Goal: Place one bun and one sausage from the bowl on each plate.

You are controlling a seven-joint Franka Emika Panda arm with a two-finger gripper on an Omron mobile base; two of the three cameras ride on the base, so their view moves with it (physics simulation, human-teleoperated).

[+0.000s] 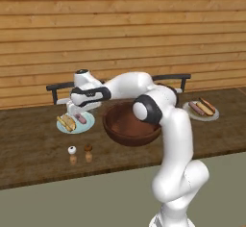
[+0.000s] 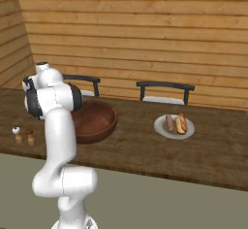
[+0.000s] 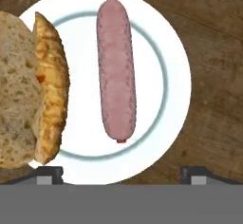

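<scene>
Sausage [image 3: 116, 71] lies on plate [image 3: 178, 76], below the open tool's [image 3: 121, 174] fingertips.

On the table [image 1: 29, 139], the bowl [image 1: 129, 127] sits between two plates. The left plate [image 1: 86, 125] carries a bun [image 1: 67, 122] and a sausage [image 1: 80, 119] side by side; the right plate [image 1: 211, 115] carries another pair. Two shakers [image 1: 80, 154] stand before the left plate. Two chairs [image 2: 164, 89] stand behind the table.
</scene>
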